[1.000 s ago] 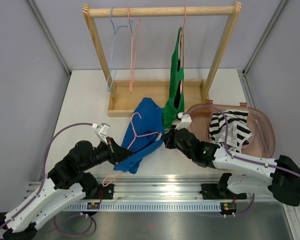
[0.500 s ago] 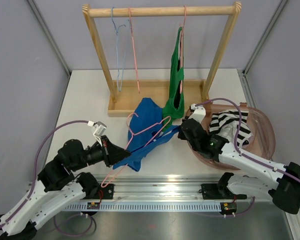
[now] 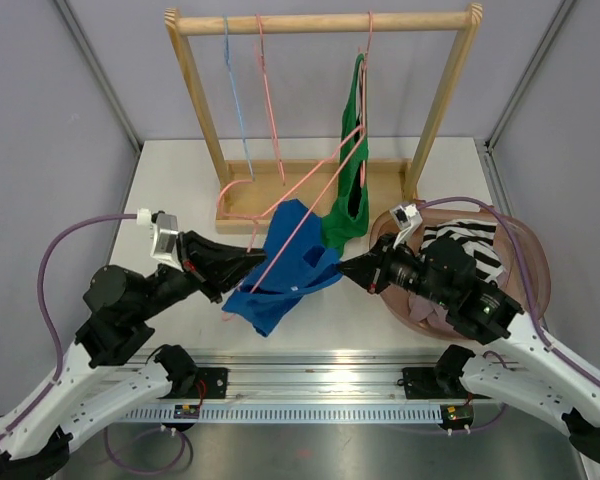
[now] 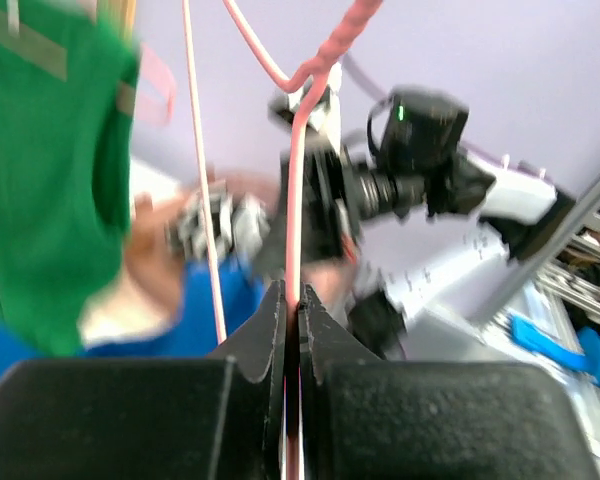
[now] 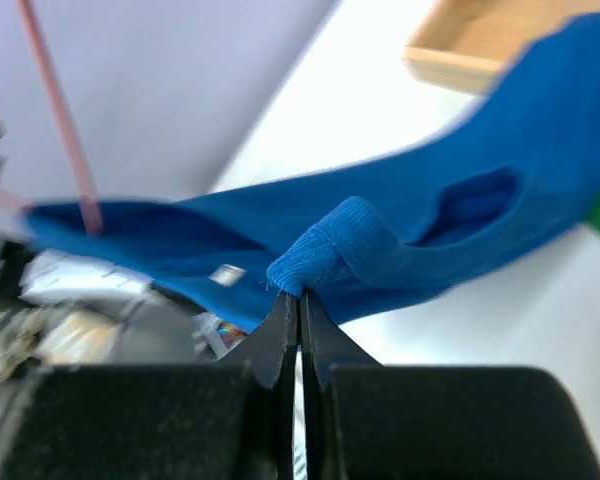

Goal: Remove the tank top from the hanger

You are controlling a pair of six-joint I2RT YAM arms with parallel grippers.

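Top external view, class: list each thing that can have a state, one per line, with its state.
Left gripper, shut on the pink hanger.
Right gripper, shut on the blue tank top at its edge.
Blue tank top, pulled taut, pink hanger partly inside.
Green tank top, hung on the rack.
Light blue hanger, empty on the rack.
Second pink hanger, empty on the rack.
Striped garment, heaped in the basket.
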